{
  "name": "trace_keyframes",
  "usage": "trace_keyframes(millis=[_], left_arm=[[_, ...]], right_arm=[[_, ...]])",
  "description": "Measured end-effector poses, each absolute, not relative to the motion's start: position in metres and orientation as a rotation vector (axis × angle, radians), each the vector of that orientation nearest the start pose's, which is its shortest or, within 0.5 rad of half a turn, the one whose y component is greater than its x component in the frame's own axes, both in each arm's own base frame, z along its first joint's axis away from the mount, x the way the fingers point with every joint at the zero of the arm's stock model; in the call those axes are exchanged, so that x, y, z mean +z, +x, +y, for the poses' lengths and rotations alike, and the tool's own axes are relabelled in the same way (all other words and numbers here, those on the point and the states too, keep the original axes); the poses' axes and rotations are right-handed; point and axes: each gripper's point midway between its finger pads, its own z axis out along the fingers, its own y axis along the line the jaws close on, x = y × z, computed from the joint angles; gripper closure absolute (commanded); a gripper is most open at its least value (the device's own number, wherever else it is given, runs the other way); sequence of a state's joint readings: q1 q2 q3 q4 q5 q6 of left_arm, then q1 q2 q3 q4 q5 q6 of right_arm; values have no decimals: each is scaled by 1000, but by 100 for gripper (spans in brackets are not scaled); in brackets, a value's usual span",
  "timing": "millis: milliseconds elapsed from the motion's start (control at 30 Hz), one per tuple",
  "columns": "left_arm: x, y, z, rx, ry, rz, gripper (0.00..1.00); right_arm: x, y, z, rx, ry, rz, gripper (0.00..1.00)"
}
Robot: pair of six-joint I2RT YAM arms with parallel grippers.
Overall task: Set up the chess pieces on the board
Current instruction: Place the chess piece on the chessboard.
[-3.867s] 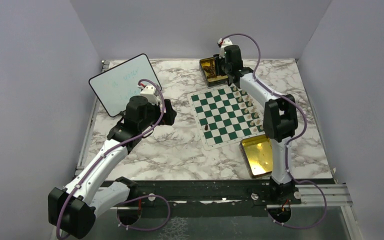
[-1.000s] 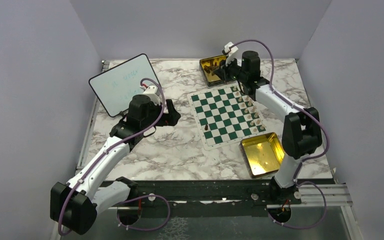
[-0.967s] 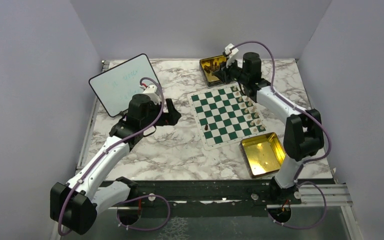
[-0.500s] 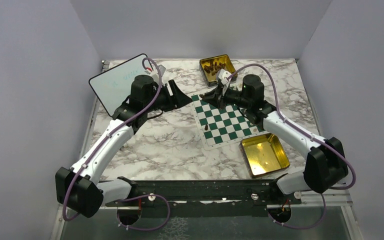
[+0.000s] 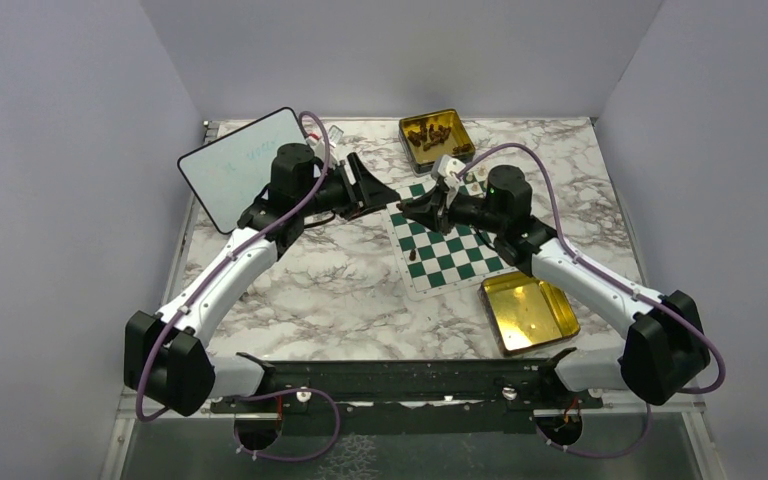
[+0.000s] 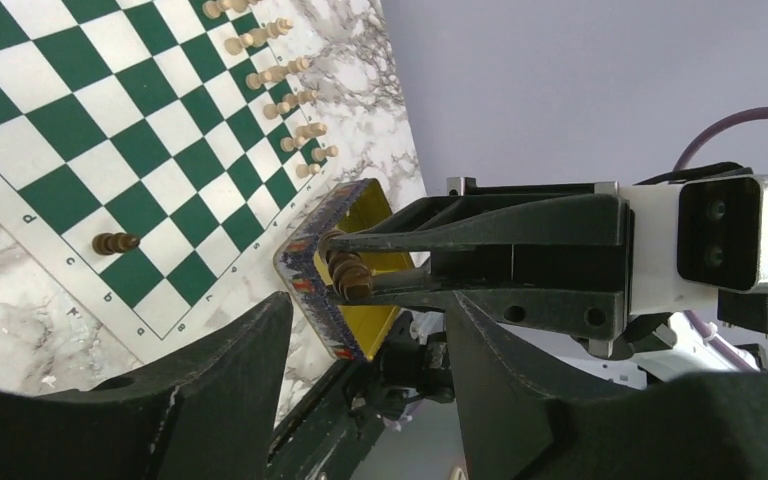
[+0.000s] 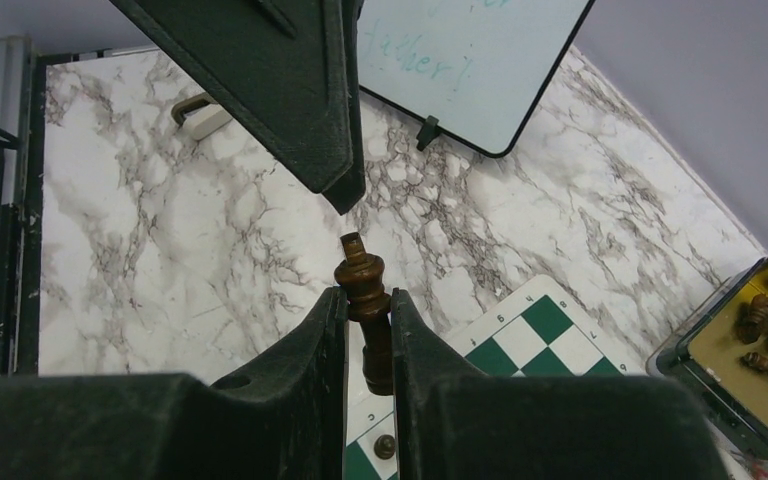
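Marble-veined table, green-white board lying flat, plain lilac walls

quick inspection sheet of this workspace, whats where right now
surface: marble table, no spills seen
job's things: board lies flat; cream pieces line one edge; lone dark piece stands by the opposite edge; held dark piece is in the air
clutter: whiteboard with faint writing; far tin holding more dark pieces; near tin, open
pincers: right pincer shut on the held dark piece; left pincer open around it, not touching
cables: purple cable loops along each arm
surroundings: plain walls, nothing else seen
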State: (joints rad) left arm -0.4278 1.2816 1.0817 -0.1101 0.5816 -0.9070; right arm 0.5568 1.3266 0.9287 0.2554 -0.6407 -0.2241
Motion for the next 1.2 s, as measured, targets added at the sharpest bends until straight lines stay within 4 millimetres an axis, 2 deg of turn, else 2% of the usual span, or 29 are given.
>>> trace_keyframes(millis=[400, 600, 767, 933, 1067, 1200], left_arm=[[266, 300, -286, -1488, -63, 2192, 58], [265, 300, -289, -1506, -45, 2188, 58], [265, 300, -291, -1523, -40, 2188, 70], [267, 300, -292, -1536, -35, 2182, 87], [266, 299, -292, -1534, -26, 2184, 98], [262, 299, -292, -1527, -15, 2189, 100]], right_arm=[[259, 301, 304, 809, -1062, 1373, 94], [259, 300, 305, 815, -1058, 1375, 94], [257, 300, 305, 815, -1053, 1383, 94], [253, 298, 306, 821, -1051, 1397, 88], [251, 298, 305, 821, -1048, 1405, 79], [248, 298, 305, 824, -1032, 1426, 60]])
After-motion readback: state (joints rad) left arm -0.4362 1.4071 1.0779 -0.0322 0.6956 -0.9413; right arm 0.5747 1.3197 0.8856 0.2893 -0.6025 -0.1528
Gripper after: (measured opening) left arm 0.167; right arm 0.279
